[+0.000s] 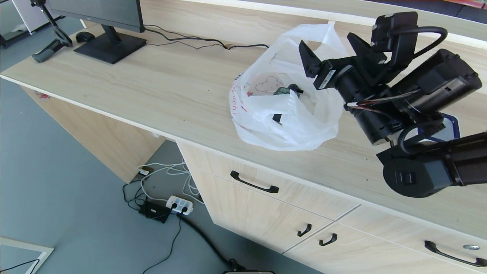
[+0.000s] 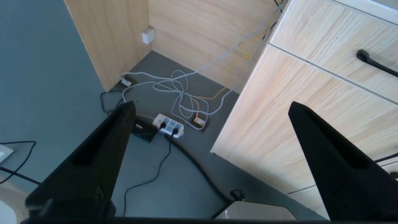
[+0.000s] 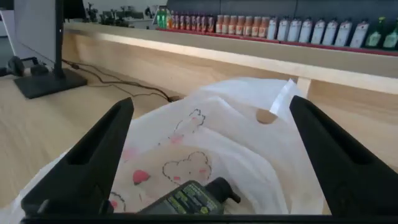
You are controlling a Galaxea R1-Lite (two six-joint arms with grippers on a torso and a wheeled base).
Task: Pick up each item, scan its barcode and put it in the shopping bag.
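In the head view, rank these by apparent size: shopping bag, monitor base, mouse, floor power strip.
1. shopping bag, clearly largest.
2. monitor base.
3. power strip and mouse look about alike; the strip lies farther down on the floor, so their order is unsure.

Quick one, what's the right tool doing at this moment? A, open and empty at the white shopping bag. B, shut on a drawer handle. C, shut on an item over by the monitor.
A: the right tool is open with nothing in it, by the opening of the shopping bag, where a dark item lies inside.
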